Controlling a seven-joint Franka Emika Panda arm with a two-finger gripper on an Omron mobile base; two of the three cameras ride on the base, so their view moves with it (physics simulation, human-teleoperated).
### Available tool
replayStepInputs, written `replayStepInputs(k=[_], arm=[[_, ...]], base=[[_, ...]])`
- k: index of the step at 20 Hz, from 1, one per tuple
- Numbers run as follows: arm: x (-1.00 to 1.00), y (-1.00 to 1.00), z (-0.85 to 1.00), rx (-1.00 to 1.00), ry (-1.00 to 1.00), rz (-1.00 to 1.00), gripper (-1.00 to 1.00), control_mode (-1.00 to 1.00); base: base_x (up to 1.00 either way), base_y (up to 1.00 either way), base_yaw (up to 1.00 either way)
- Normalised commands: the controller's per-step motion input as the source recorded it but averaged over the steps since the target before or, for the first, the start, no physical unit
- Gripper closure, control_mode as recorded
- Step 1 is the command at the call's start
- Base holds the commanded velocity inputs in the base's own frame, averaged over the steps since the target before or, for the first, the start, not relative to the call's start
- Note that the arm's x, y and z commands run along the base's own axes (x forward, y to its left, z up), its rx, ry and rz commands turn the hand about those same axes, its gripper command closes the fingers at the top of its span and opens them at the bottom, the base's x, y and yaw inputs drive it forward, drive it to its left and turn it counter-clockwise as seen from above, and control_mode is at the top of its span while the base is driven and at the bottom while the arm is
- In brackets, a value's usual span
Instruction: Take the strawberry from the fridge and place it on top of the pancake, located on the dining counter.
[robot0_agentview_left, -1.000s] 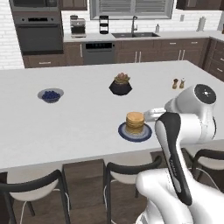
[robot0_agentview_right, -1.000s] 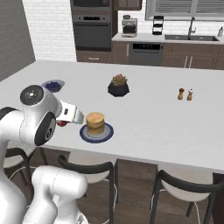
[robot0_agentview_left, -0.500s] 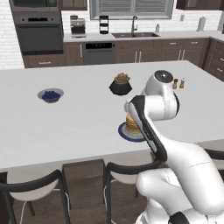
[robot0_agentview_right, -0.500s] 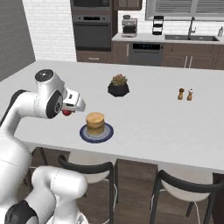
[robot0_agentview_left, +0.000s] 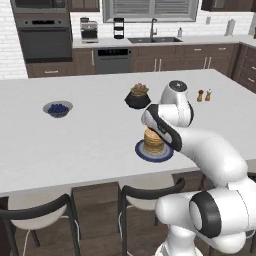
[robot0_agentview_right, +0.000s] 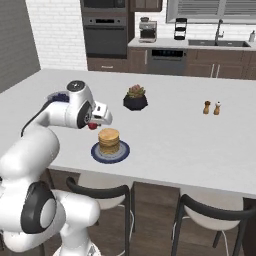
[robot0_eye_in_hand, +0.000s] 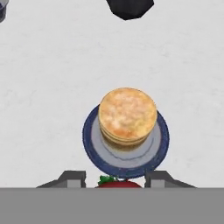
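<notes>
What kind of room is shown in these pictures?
Most likely a home kitchen: a built-in oven and a sink line the back wall, and a plated pancake sits on a white dining counter with stools.

Arm shells (robot0_agentview_left: 215, 152): on my feed, glossy white rounded segments, filling the lower right of the left base view.
Joints (robot0_agentview_left: 205, 215): I see white round caps with black rings between segments.
Wrist cap (robot0_agentview_right: 76, 86): small dark disc on a white dome, upper right of centre.
Hand (robot0_agentview_right: 93, 125): white boxy body; dark fingertips (robot0_eye_in_hand: 72, 178) show at the frame bottom.
</notes>
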Motion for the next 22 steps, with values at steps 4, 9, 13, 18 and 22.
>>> replayStepInputs(k=[4, 9, 13, 18, 22], arm=[[0.82, -0.06, -0.25, 0.00, 0.03, 0.00, 1.00, -1.00], [0.48, -0.02, -0.24, 0.00, 0.06, 0.00, 1.00, -1.00], [0.20, -0.08, -0.21, 0.00, 0.04, 0.01, 1.00, -1.00], [-0.04, -0.10, -0.09, 0.00, 0.04, 0.00, 1.00, -1.00], [-0.03, -0.16, -0.07, 0.00, 0.01, 0.00, 1.00, -1.00]], base=[[0.00, 0.00, 0.00], [0.00, 0.00, 0.00], [0.00, 0.00, 0.00], [0.00, 0.00, 0.00], [0.00, 0.00, 0.00]])
